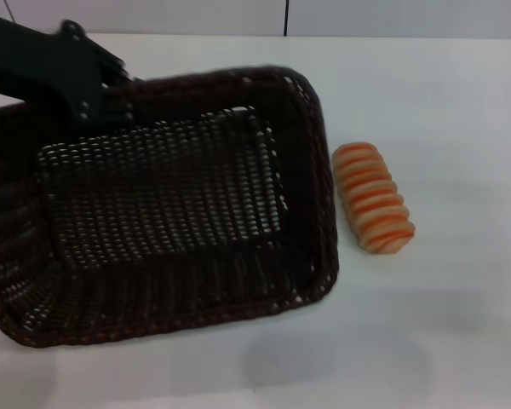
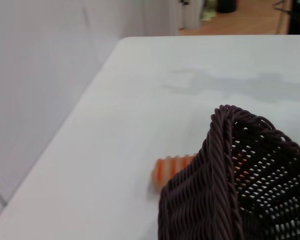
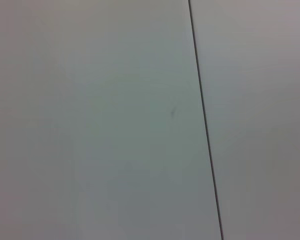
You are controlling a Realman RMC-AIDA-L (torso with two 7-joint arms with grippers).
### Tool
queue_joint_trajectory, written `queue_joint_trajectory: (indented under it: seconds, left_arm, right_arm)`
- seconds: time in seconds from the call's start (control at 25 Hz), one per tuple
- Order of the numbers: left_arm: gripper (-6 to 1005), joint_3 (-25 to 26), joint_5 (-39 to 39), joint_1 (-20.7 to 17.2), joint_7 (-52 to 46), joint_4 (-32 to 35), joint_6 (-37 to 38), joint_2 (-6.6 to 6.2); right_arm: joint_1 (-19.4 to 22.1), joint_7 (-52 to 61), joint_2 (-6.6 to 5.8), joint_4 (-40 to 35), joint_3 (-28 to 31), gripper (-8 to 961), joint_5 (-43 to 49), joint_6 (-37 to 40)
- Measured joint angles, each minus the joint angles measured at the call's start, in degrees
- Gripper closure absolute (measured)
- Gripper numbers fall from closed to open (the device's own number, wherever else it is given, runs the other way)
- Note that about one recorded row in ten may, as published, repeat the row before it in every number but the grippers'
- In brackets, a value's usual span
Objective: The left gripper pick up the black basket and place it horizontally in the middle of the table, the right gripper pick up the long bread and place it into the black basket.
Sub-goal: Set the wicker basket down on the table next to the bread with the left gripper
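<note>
The left gripper (image 1: 111,98) sits at the far-left rim of the black basket (image 1: 166,204) and appears closed on it, though the fingertips are masked by the wicker. The basket hangs over the left and centre of the bench (image 1: 443,111), skewed, its right rim just beside the long bread (image 1: 373,198).

Hazards:
- Lowering the basket further right would probably strike the bread and roll it off position.
- A single-edge rim grip may slip, tilting or dropping the basket.
- Release while skewed leaves it non-horizontal.

The right gripper is out of sight; its wrist camera faces a blank wall.
</note>
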State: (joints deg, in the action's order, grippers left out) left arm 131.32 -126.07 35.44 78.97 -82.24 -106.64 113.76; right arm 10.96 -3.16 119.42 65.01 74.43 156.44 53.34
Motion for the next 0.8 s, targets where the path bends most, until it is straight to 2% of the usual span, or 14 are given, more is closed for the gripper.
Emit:
queue_joint_trajectory:
  seconds: [0.16, 0.36, 0.6, 0.8]
  left_arm:
    - [803, -1.7, 0.4, 1.4, 0.7, 3.0, -0.4, 0.39]
    - [803, -3.1, 0.1, 2.0, 2.6, 6.1, 0.0, 1.98]
    - [802, -3.2, 0.1, 1.2, 3.2, 8.6, 2.6, 3.11]
    - [803, -3.6, 0.0, 0.8, 4.8, 11.5, 3.6, 3.47]
  right_arm:
    - [0.6, 0.0, 0.01, 0.2, -0.1, 229, 0.0, 0.3]
    - [0.9, 0.0, 0.02, 0.4, -0.2, 229, -0.1, 0.3]
    - [0.8, 0.0, -0.02, 0.4, -0.2, 229, -0.1, 0.3]
    - [0.8, 0.0, -0.08, 0.4, 0.0, 230, -0.1, 0.3]
